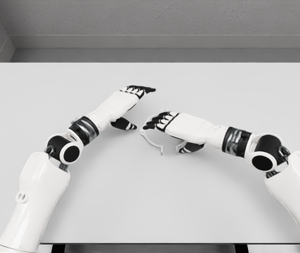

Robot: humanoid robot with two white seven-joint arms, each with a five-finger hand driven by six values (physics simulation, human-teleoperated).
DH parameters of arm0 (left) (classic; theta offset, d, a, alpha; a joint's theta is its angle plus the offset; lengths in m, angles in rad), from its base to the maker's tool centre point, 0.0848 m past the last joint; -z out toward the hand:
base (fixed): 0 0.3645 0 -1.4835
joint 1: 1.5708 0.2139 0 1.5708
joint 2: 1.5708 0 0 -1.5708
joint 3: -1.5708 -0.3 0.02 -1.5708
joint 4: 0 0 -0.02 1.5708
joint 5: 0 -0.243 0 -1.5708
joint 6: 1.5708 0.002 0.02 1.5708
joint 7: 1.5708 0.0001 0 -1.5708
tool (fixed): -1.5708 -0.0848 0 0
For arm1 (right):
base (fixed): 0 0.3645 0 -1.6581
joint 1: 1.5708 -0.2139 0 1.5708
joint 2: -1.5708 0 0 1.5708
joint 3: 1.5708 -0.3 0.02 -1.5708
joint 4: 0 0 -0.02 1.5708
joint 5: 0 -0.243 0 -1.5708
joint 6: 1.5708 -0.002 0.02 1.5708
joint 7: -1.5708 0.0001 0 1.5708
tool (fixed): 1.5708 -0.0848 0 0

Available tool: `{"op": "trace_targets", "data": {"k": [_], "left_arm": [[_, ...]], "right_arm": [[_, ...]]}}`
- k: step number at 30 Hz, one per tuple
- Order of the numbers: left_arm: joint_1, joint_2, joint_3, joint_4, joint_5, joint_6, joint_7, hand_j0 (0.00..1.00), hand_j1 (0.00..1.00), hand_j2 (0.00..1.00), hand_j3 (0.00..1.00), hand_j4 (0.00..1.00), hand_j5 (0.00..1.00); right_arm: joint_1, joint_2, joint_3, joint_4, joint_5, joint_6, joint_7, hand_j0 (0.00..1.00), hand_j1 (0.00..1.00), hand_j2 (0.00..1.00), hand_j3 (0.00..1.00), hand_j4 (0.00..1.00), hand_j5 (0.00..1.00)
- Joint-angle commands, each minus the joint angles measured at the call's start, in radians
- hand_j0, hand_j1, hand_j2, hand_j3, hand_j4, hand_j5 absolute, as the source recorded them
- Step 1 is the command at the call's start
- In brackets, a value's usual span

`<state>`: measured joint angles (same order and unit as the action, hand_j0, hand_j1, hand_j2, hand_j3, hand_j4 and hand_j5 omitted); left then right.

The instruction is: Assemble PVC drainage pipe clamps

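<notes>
the two white upper arms sit nearest the camera, at the lower corners, both reaching inward over the pale table (pixel 45 89).

taking the white pipe clamp (pixel 151 138) as landmark: it lies on the table near the middle, a thin curved band with small end tabs, hard to read against the white surface. the left hand (pixel 122 108) rests up and to the left of the clamp, clear of it, palm down, its dark-tipped fingers (pixel 141 89) stretched forward and loose, thumb splayed toward the clamp, holding nothing. the right hand (pixel 172 128) lies directly over the clamp's right part, fingers curled down onto the band; it looks closed on the clamp, though how firm the hold is cannot be told, since the palm hides the contact.

as a judgement, the risk lies in that hold: the band is thin and springy, so a pinch on one edge could let it twist, flip or skid out across the smooth table once lifted. only one clamp piece is visible, so any mating half may be hidden under the right hand or absent.

no containers appear anywhere around the clamp.
</notes>
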<state>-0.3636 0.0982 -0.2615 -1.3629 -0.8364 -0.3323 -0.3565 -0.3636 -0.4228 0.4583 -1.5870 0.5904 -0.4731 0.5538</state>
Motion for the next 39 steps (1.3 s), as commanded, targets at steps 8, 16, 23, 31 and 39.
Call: {"op": "trace_targets", "data": {"k": [8, 16, 23, 31, 39], "left_arm": [[0.002, 0.0, -0.004, 0.002, 0.005, -0.001, 0.001, 1.0, 1.0, 1.0, 1.0, 1.0, 1.0], [0.006, 0.0, -0.004, -0.002, 0.005, -0.002, 0.001, 1.0, 1.0, 1.0, 1.0, 1.0, 1.0], [0.006, -0.002, -0.004, -0.004, 0.005, -0.002, 0.001, 1.0, 1.0, 1.0, 1.0, 1.0, 1.0], [0.006, -0.008, -0.027, -0.007, 0.003, -0.002, 0.001, 1.0, 1.0, 1.0, 1.0, 1.0, 1.0], [0.009, -0.009, -0.031, -0.013, 0.003, -0.004, 0.001, 1.0, 1.0, 1.0, 1.0, 1.0, 1.0]], "right_arm": [[0.002, 0.007, 0.0, -0.011, -0.006, 0.004, 0.0, 1.0, 1.0, 1.0, 1.0, 1.0, 1.0], [0.003, -0.004, -0.006, -0.007, -0.014, 0.002, 0.0, 1.0, 1.0, 1.0, 1.0, 1.0, 1.0], [-0.002, -0.053, -0.012, -0.001, -0.008, 0.002, -0.002, 1.0, 1.0, 1.0, 1.0, 1.0, 1.0], [-0.008, -0.093, -0.033, 0.027, -0.014, 0.004, -0.003, 1.0, 1.0, 1.0, 1.0, 1.0, 1.0], [-0.044, -0.114, -0.052, 0.094, -0.014, 0.004, -0.003, 1.0, 1.0, 1.0, 1.0, 1.0, 1.0]]}}
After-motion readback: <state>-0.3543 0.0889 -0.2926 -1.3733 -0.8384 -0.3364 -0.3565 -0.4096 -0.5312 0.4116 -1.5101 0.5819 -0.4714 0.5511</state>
